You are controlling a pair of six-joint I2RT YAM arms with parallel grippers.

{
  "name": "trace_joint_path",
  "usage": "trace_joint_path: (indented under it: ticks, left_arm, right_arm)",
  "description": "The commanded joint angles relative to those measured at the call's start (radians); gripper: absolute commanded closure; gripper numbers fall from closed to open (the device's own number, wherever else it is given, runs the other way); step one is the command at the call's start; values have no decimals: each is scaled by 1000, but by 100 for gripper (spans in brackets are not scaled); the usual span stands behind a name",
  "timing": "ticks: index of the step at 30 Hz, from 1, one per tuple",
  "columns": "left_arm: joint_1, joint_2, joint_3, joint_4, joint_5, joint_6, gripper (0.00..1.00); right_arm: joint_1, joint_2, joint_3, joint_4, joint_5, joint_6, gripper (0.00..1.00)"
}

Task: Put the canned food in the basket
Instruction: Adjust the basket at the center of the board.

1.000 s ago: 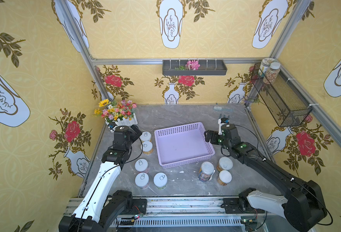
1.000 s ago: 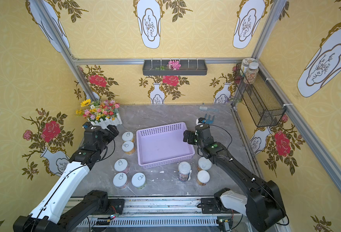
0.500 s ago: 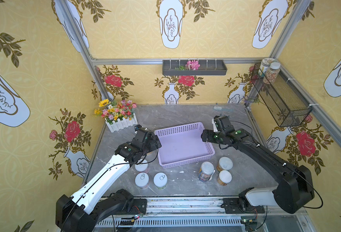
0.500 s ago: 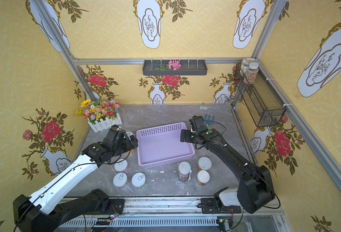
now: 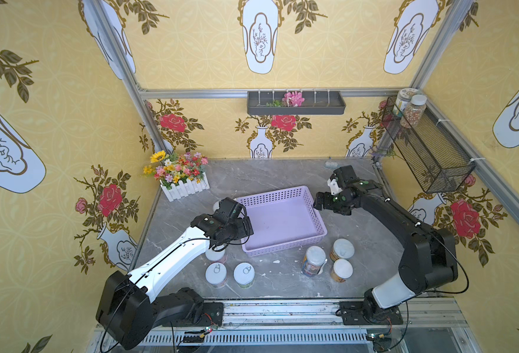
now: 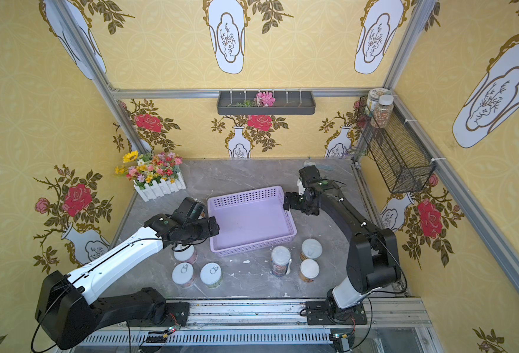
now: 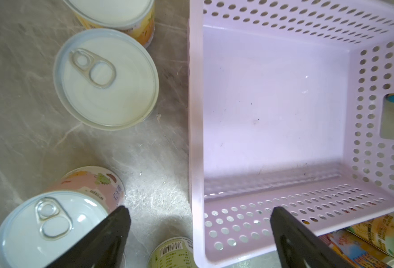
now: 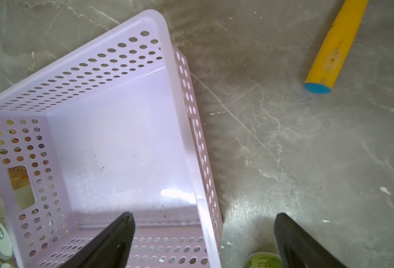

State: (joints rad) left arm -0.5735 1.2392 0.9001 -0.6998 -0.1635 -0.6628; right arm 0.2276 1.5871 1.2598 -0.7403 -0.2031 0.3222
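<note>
Top views: lavender basket [image 5: 285, 243] seen empty, canned food [image 5: 244, 272] stood on tabletop [image 5: 267, 174] outside it, left gripper [image 5: 247, 226] and right gripper [image 5: 317, 203] held at opposite rims, left wrist: jaws spread, nothing held, pull-tab can [image 7: 105, 79] beside basket, right wrist: jaws spread, nothing held.

The basket [image 7: 272, 104] is seen as smooth, slightly glossy plastic, the can lid [image 7: 105, 79] as shiny metal, the table [image 8: 284, 139] as matt stone.

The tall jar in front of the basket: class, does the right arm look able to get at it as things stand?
Probably yes: the right gripper is open above the basket rim, and the jar is clear on top, though two orange cans stand close beside it.
</note>
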Motion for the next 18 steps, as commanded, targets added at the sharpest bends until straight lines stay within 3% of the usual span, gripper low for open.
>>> trace_joint_path:
  ticks: [1,18]
  left_arm:
    - [1,41,2,36,-8,2,0]
    - [1,249,68,170,88,9,4]
  right_arm:
    - [-2,41,27,-36,-13,-53,3]
    - [68,195,105,-96,-10,-73,3]
